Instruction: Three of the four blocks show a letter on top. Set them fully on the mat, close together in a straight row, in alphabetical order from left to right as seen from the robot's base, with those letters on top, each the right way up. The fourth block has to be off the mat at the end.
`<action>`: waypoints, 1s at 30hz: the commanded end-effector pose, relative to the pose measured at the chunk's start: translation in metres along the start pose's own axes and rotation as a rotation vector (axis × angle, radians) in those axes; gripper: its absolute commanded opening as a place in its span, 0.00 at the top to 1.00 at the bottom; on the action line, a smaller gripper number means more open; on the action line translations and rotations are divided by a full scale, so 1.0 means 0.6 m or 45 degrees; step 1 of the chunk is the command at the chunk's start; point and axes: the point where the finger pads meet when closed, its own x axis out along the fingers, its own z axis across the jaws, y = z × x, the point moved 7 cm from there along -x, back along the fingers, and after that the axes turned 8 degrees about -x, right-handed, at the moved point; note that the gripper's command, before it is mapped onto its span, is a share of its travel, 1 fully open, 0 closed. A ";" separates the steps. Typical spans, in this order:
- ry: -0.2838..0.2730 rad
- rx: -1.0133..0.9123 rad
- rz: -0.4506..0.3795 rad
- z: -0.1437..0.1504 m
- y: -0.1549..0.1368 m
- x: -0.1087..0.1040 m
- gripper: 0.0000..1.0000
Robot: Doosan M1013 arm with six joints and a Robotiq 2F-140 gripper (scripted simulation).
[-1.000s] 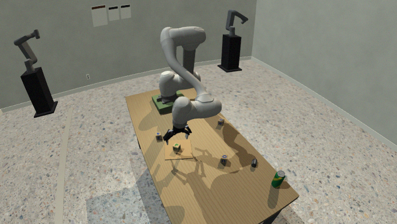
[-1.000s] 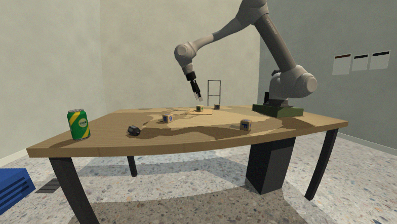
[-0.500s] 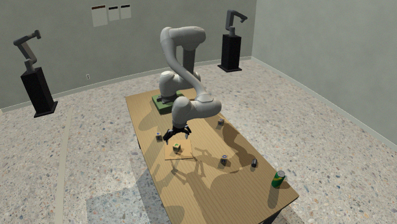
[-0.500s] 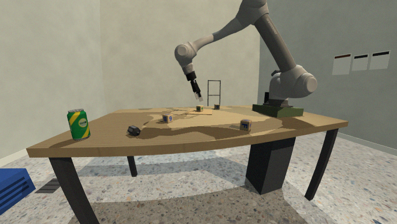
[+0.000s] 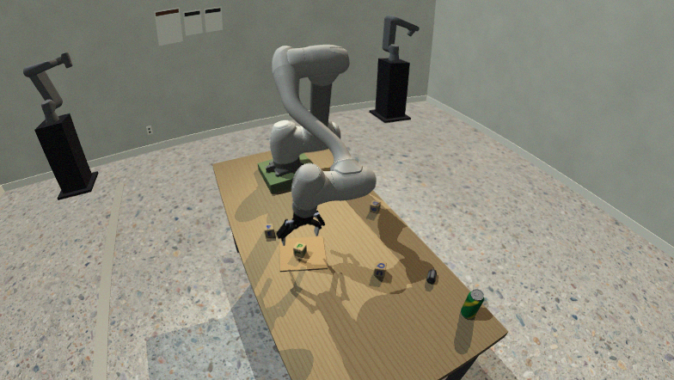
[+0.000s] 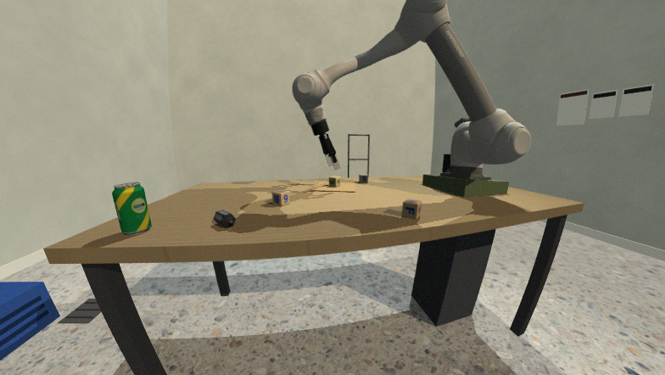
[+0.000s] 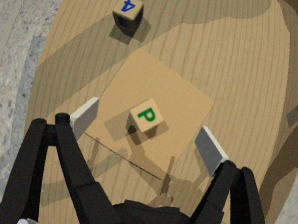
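Hovering w/ fingers spread wide, nothing gripped, the gripper [image 5: 300, 235] [image 6: 333, 164] [image 7: 150, 121] is seen above the mat [image 5: 314, 261] [image 6: 347, 187] [image 7: 175, 100], where the P block [image 5: 299, 248] [image 6: 334, 181] [image 7: 147, 115] is set; the 4-topped block [image 5: 269, 231] [image 6: 363, 178] [image 7: 128, 15] is seen off-mat, approx. 12 o'clock, wrist view.

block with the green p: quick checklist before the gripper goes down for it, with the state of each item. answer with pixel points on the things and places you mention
1. Gripper [image 5: 300, 232] [image 6: 333, 163] [image 7: 150, 121] open: ok, its fingers stand wide apart.
2. Nothing held: ok, no block between the fingers.
3. Letter on top of the green P block [image 5: 299, 248] [image 6: 334, 181] [image 7: 147, 116]: ok, the P faces up.
4. Block fully on the mat [image 5: 315, 260] [image 6: 347, 187] [image 7: 179, 100]: ok, mat shows all round it.
5. P the right way up as seen from the robot's base: cannot tell for certain.
6. Other lettered blocks placed in the row: not ok, the P block is the only one on the mat.
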 end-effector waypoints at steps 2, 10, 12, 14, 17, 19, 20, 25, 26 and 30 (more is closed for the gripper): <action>0.000 0.000 -0.002 0.000 0.000 -0.002 0.00; 0.000 0.000 -0.002 0.000 0.000 -0.002 0.00; 0.000 0.000 -0.002 0.000 0.000 -0.002 0.00; 0.000 0.000 -0.002 0.000 0.000 -0.002 0.00; 0.000 0.002 -0.002 0.000 0.000 -0.002 0.00; 0.000 0.007 -0.003 0.000 0.000 -0.003 0.00; 0.000 0.012 -0.003 0.001 0.000 -0.003 0.00; 0.001 0.068 -0.010 0.003 0.002 -0.010 0.00; 0.001 0.087 -0.013 0.004 0.002 -0.013 0.00; 0.001 0.163 -0.022 0.008 0.004 -0.022 0.00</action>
